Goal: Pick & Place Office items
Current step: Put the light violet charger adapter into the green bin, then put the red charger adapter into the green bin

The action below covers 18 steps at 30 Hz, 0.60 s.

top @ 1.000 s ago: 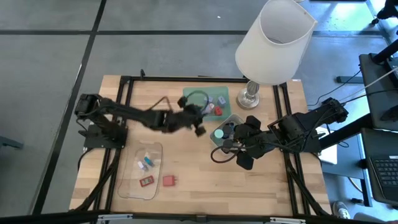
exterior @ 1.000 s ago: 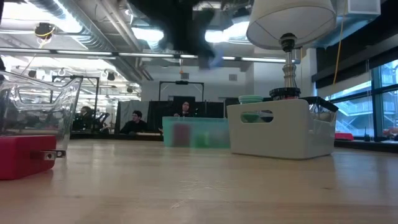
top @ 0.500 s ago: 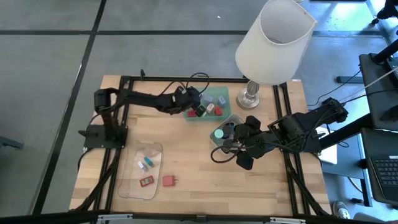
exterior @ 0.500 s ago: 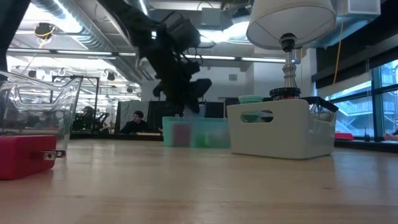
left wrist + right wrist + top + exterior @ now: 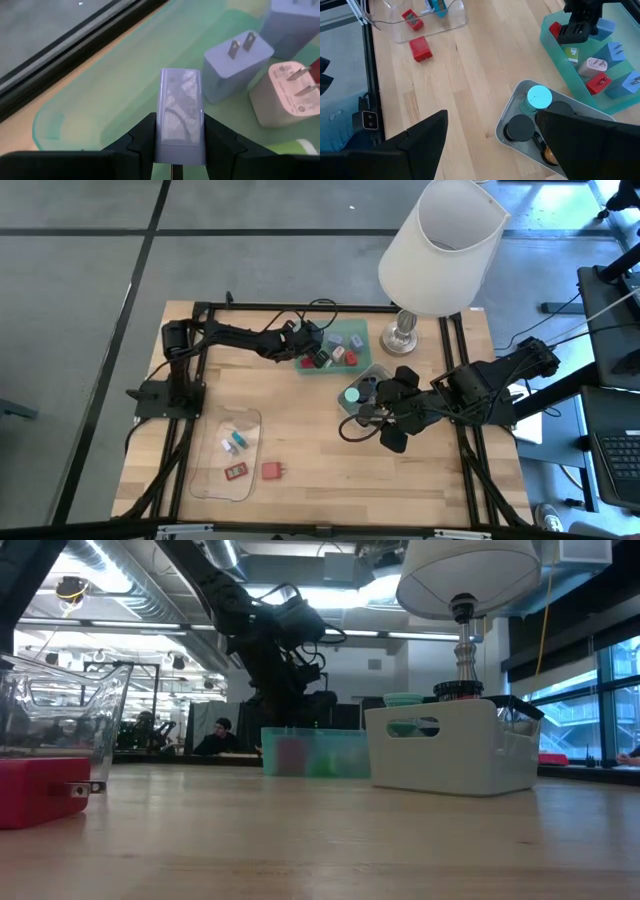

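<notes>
My left gripper (image 5: 318,357) is over the green tray (image 5: 358,330) at the table's far middle, shut on a pale blue-grey block (image 5: 181,105). In the tray lie a blue-grey plug block (image 5: 235,67), a pale pink plug block (image 5: 280,97) and red pieces (image 5: 597,82). My right gripper (image 5: 373,414) is open and empty beside the grey tray (image 5: 378,370), which holds a teal disc (image 5: 352,394) and black round caps (image 5: 520,127). My left gripper pinches the block's two long sides (image 5: 163,135) between its two fingers, at the block's near end. The fingers lie along the block and slant down from the table's left. The block sticks out ahead over the tray floor (image 5: 110,105); whether it touches it, I cannot tell.
A clear tray (image 5: 225,455) with small cards and a teal piece lies at the near left, with a red block (image 5: 271,471) on the table beside it. The white-shaded lamp (image 5: 440,240) stands at the far right, its base (image 5: 402,332) next to the green tray.
My left gripper has gone from the table's middle toward the far edge and down, to just above the green tray, staying shut on the block.
</notes>
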{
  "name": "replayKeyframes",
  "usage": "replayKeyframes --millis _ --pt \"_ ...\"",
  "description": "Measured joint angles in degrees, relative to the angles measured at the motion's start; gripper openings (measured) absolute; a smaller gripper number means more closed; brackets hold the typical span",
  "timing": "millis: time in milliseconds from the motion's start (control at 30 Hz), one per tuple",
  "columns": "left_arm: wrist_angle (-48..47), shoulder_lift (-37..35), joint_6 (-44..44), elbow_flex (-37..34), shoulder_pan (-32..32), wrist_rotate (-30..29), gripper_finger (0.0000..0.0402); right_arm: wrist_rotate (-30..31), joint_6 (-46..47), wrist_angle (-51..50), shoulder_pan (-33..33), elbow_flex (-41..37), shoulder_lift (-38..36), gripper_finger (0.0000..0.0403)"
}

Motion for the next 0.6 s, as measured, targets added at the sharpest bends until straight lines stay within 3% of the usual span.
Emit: replayKeyframes --millis 300,600 --pt "-0.69 -0.01 -0.02 -0.02 -0.02 2.99 0.014 0.0 0.0 0.02 0.01 0.0 0.0 0.0311" --pt "-0.36 -0.16 -2.56 -0.02 0.0 1.92 0.0167 0.0 0.0 0.02 -0.01 0.0 0.0 0.0311"
